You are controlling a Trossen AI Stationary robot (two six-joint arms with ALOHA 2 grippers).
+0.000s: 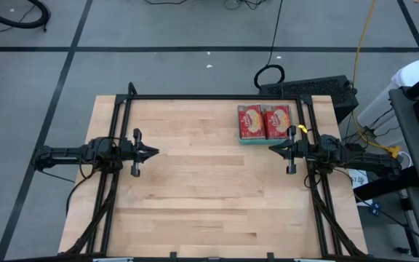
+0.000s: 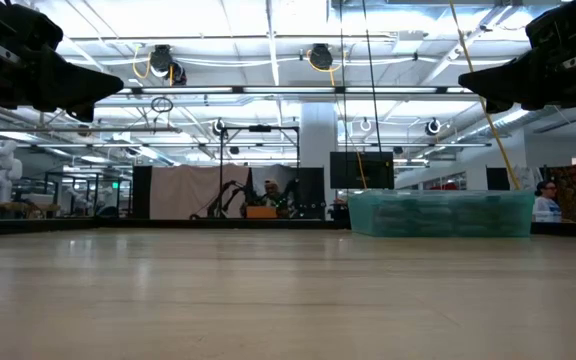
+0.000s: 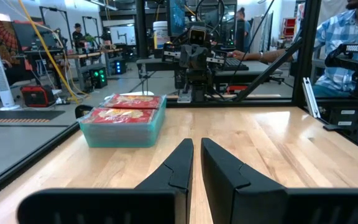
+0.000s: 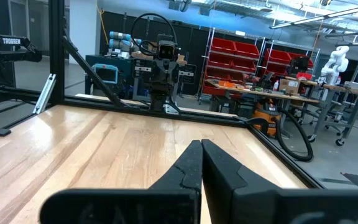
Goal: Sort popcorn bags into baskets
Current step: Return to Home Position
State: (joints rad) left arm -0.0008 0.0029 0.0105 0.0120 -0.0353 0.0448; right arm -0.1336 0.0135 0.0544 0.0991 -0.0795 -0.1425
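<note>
Pale wood table (image 1: 195,182), teal basket (image 1: 265,140) holding popcorn bags (image 1: 253,121), bright workshop (image 2: 218,150) beyond

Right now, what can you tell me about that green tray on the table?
The tray is a shallow, rectangular, see-through teal plastic bin with low walls. It sits flat on the wooden table near a corner on the robot's right side, filled to the rim with red popcorn bags, two side by side on top. Nothing else touches it.
</note>
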